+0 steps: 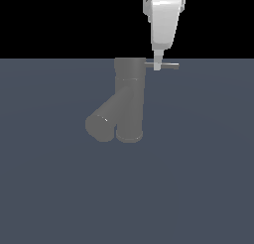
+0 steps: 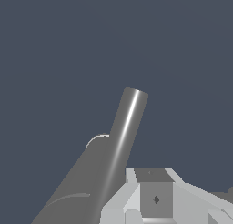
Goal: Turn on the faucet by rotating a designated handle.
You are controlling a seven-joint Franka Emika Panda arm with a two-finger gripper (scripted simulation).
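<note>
In the exterior view the dull grey faucet [image 1: 130, 101] stands upright on the floor, and its thick spout [image 1: 105, 121] branches diagonally toward the exterior view's left. The thin handle [image 1: 168, 65] juts from the cap toward the exterior view's right. My white gripper [image 1: 157, 64] hangs straight down from above, its fingertips right at the rod, about midway along it. From this side the fingers overlap, so no gap can be read. The wrist view shows the handle [image 2: 128, 127] close up as a shiny rod, with the faucet [image 2: 75, 191] behind it and white gripper housing [image 2: 155, 199] at the frame's edge.
A flat, dark blue-grey floor [image 1: 198, 178] spreads all around the faucet. Black background lies beyond its far edge. No other objects show in either view.
</note>
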